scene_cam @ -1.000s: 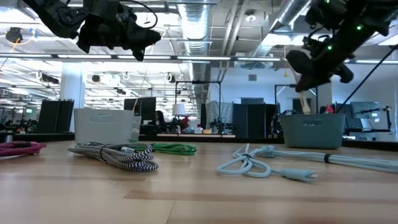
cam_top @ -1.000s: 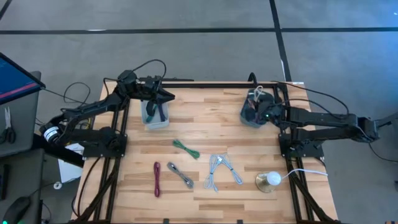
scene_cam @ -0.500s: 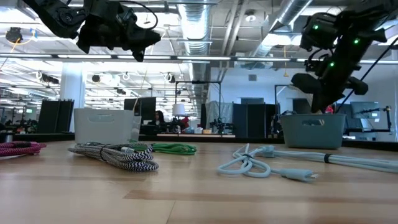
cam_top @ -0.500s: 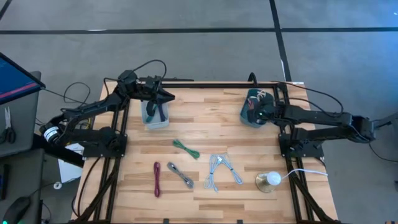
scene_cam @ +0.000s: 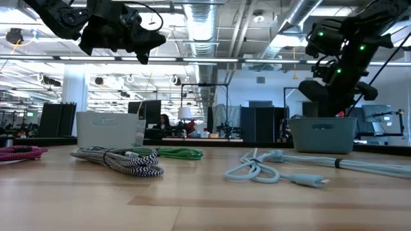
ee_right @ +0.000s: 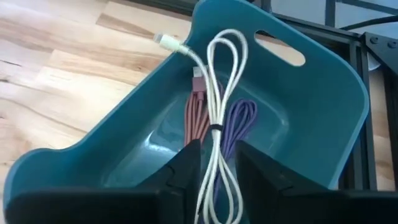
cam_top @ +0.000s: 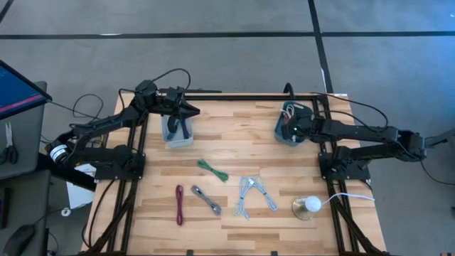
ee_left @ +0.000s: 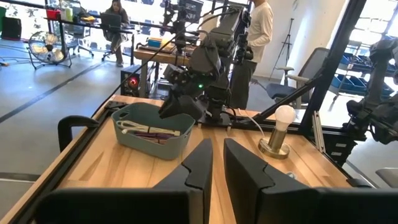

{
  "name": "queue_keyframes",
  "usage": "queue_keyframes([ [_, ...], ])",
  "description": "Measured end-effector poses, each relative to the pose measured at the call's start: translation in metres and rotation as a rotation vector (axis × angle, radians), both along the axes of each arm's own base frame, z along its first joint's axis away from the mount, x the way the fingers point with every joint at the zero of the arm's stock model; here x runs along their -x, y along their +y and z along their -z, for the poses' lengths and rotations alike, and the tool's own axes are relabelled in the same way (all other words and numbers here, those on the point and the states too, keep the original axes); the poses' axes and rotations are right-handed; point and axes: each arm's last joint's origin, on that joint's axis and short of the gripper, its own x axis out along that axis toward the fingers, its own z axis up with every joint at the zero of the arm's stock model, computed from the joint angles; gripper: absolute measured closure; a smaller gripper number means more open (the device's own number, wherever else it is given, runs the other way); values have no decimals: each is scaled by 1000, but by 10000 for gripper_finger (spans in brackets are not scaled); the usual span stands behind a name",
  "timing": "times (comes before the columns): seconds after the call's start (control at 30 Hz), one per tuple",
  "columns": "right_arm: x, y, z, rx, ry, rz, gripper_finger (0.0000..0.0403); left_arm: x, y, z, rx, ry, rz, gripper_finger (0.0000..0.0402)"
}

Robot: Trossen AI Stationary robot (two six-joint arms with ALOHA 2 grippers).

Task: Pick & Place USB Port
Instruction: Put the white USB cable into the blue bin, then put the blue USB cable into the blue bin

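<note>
Wooden table [cam_top: 234, 153] carries, along its near edge, a red cable [cam_top: 179, 204], a striped cable [cam_top: 207, 200], a pale cable [cam_top: 250, 193] and a lamp [cam_top: 306, 206]; a green cable [cam_top: 212, 169] lies just behind them, mid-table. They seem to wait there loose for sorting into the bins farther back. Towards the far left corner the left gripper [cam_top: 186, 112] hovers above a pale bin [cam_top: 176, 136], fingers [ee_left: 200, 163] nearly pressed together and pinching nothing, apparently parked. At the far right corner stands the teal bin [ee_right: 311, 93], already holding a red and a purple cable. The right gripper [ee_right: 214, 163] hangs just over it, lowered there probably so the drop lands inside. A white cable [ee_right: 221, 99], tied in a loop, runs between its fingers and out over the bin's middle; the jaws look slightly apart, so I judge the grip is loosening.
</note>
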Motion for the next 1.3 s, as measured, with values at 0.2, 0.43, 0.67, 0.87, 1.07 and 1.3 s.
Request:
queue_keyframes([
  [0.2,-7,-3,-5,65,14,-103,292,0,0,0,0,0,0,363],
  [0.43,-30,-3,-24,247,-87,-334,290,0,0,0,0,0,0,363],
  [0.67,-47,7,-45,391,-228,-553,290,0,0,0,0,-1,0,363],
  [0.87,-52,15,-50,450,-241,-624,290,0,-1,0,-1,-2,3,363],
  [1.07,-55,20,-54,476,-268,-649,290,-2,-3,-1,-6,-9,19,363],
  [1.3,-59,28,-58,500,-310,-686,290,13,-16,-20,-42,-90,21,380],
])
